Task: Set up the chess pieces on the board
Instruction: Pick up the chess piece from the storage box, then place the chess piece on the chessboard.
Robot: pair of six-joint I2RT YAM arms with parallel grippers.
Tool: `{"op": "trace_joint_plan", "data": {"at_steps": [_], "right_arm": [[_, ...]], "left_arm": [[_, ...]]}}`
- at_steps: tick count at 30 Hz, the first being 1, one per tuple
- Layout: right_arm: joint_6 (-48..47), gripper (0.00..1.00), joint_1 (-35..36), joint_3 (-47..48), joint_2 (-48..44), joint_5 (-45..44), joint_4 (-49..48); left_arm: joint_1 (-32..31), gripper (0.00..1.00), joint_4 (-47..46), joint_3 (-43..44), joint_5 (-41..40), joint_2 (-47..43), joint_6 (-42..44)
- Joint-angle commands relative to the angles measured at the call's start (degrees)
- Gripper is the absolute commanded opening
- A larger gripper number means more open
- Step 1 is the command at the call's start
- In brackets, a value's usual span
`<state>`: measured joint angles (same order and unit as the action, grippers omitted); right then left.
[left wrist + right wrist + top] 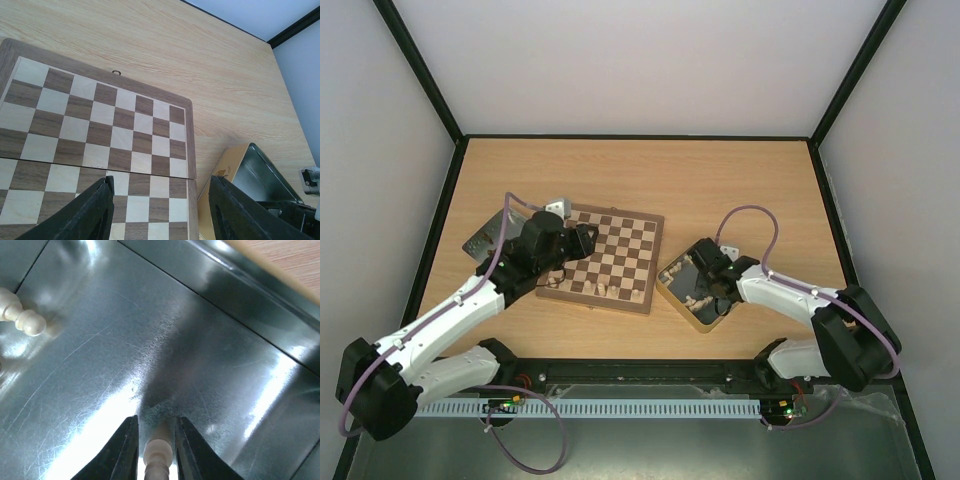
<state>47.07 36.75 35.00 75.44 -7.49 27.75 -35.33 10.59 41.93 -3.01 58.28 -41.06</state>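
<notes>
The board (620,250) lies at the table's middle; it also fills the left wrist view (100,115). A few pale chess pieces (604,289) stand along its near edge. My left gripper (586,240) hovers over the board's left part, open and empty (160,182). More pale pieces lie in the gold tin (672,283) to the right of the board. My right gripper (706,270) is down inside the tin. Its fingers (156,417) are closed on a pale chess piece (158,455), just above the tin's shiny floor (150,340). Another pale piece (22,317) lies at the left.
A small grey metal tray (483,238) sits left of the board, partly under my left arm. The tin's gold wall (227,170) shows just right of the board. Black frame rails edge the table.
</notes>
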Motion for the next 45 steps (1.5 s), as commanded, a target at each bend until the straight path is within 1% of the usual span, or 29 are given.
{"op": "trace_joint_plan", "data": {"at_steps": [1, 2, 3, 5, 14, 18, 24, 31, 33, 37, 45], "right_arm": [[0.1, 0.15, -0.2, -0.2, 0.5, -0.2, -1.4], [-0.1, 0.08, -0.2, -0.2, 0.4, -0.2, -1.2], [-0.3, 0.04, -0.2, 0.1, 0.2, -0.5, -0.8], [-0.4, 0.02, -0.2, 0.8, -0.4, -1.4, 0.4], [-2.0, 0.02, 0.0, 7.8, -4.1, -0.2, 4.7], [-1.9, 0.02, 1.9, 11.3, -3.8, 1.6, 4.9], [-1.5, 0.02, 8.6, 16.7, 2.3, 2.4, 2.9], [-2.3, 0.03, 16.4, 23.8, 13.0, 1.5, 0.9], [-2.7, 0.04, 17.6, 25.4, 16.5, 1.6, 0.7], [-3.6, 0.04, 19.4, 26.9, 20.3, 2.3, -0.1], [-4.3, 0.07, 21.2, 28.0, 23.8, 3.3, -1.2]], "left_arm": [[0.3, 0.55, -0.8, 0.2, 0.5, 0.7, 0.6], [0.3, 0.55, -0.9, 0.3, 0.6, 0.9, 0.6], [0.3, 0.55, -0.8, 0.3, 0.6, 1.0, 0.6], [0.3, 0.55, -0.9, 0.4, 0.5, 1.0, 0.6], [0.3, 0.55, -0.3, 1.0, -0.7, 0.7, 0.6], [0.3, 0.55, 0.3, 0.7, -1.7, 0.0, 0.6], [0.3, 0.55, 0.7, 0.2, -2.7, -0.4, 0.6], [0.4, 0.55, 1.6, 0.1, -3.5, -0.8, 1.1], [0.4, 0.55, 1.8, 0.0, -3.6, -1.0, 1.1], [0.4, 0.55, 2.0, -0.4, -3.8, -1.4, 1.1], [0.6, 0.55, 2.1, -0.6, -4.0, -1.6, 1.3]]}}
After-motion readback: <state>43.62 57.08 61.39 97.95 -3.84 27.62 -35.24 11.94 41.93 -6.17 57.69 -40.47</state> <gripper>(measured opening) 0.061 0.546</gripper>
